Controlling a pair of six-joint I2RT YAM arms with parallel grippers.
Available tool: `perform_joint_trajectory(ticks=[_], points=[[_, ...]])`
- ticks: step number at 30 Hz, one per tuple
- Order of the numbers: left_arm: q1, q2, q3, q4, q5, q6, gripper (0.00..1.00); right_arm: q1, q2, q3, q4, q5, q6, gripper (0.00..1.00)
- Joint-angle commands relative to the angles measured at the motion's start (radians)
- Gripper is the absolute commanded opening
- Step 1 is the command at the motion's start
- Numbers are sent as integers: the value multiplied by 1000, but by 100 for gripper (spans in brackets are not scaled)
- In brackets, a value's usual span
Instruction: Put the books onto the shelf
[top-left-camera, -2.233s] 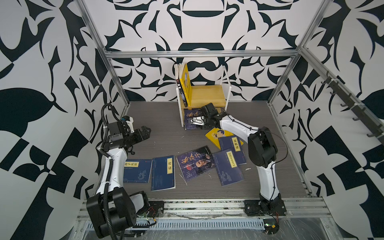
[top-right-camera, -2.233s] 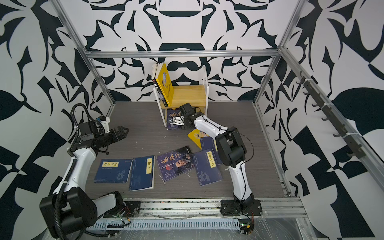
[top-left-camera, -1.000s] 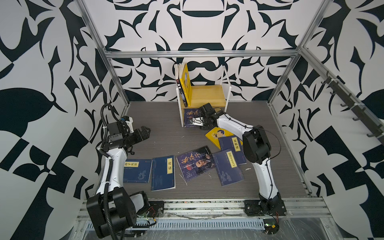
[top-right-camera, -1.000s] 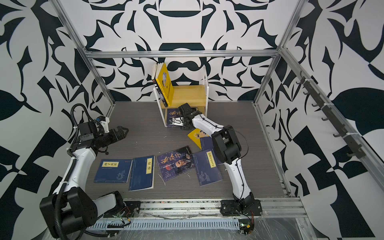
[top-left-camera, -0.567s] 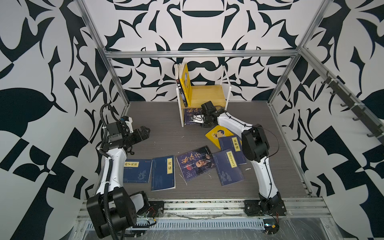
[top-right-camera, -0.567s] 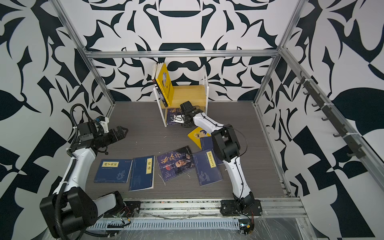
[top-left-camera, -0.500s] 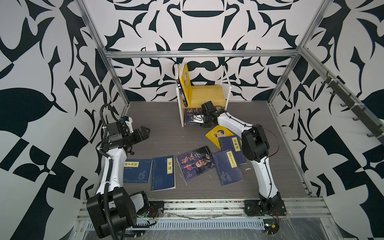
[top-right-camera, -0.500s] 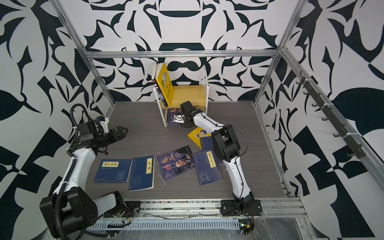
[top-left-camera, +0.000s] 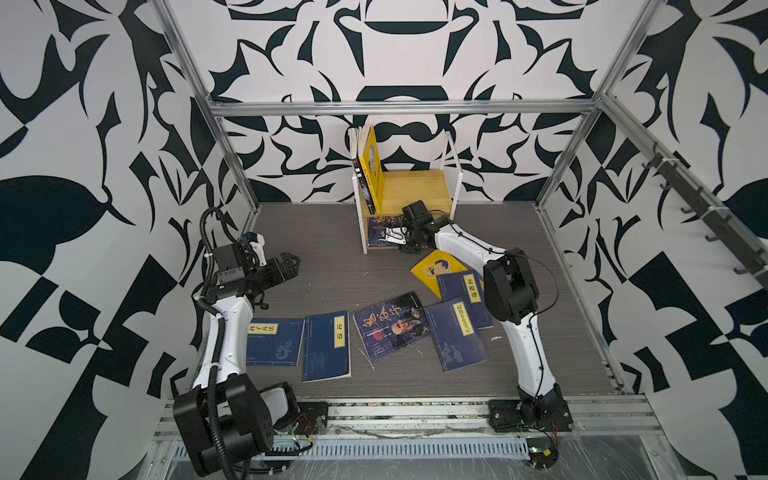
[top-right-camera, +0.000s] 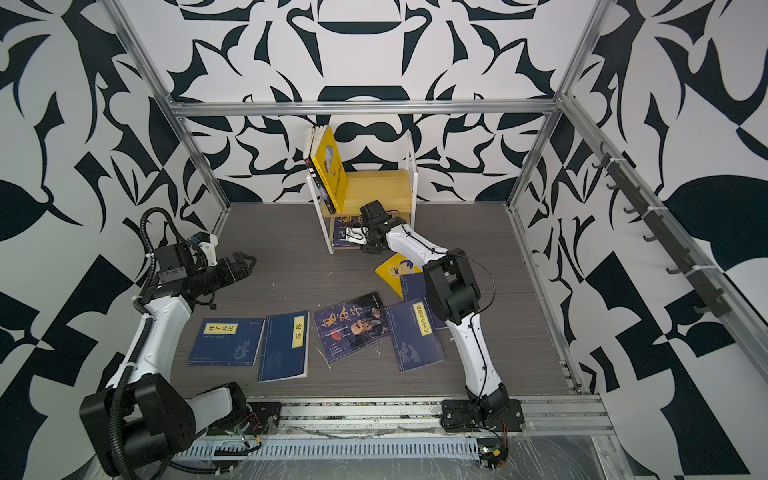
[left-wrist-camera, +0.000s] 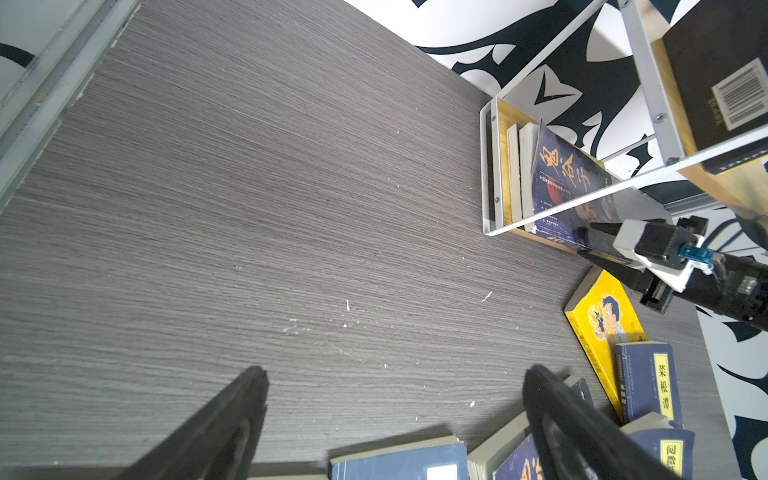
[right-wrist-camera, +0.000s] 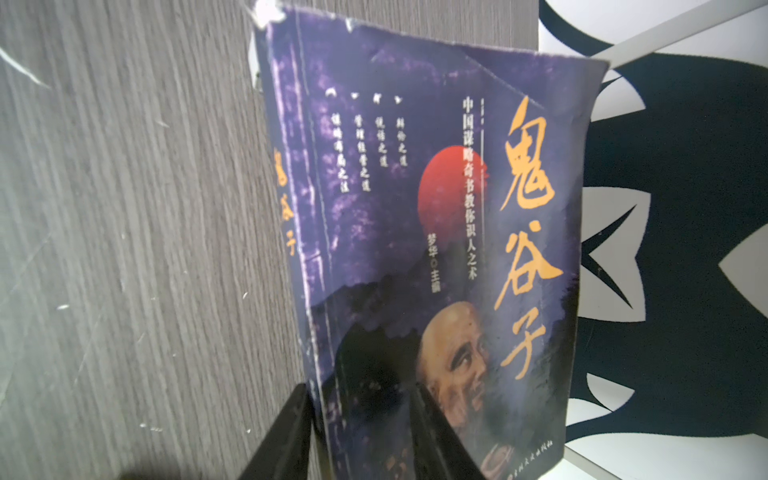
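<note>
Right wrist: thin, creased, scuffed paperback (right-wrist-camera: 436, 208)

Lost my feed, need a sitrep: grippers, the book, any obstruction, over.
Left gripper empty, jaws wide, above the table. Right gripper partly open around portrait book, tilted in the shelf, lower tier, beside standing books. Nothing blocking; six books lie flat.

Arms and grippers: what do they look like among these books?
Both the left arm and right arm have white shells with bulky black joints. A ribbed black hose loops along the left one, a thin black cable along the right. The left gripper and right gripper are black, with tapered black fingers.
</note>
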Motion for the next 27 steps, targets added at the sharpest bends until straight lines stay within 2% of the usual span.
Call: perform_joint_trajectory(ticks=[1,4,8,27], points=[[7,-2,1,-10,5,4,100,-2,-12,49,34,-11,12,44],[7,-5,1,-10,4,2,100,-4,-23,58,-33,-22,4,54],[8,-5,-1,-9,8,-1,100,-11,-35,47,-35,-34,15,56],[12,-7,-3,-6,11,-4,100,-16,4,56,33,-5,27,42]])
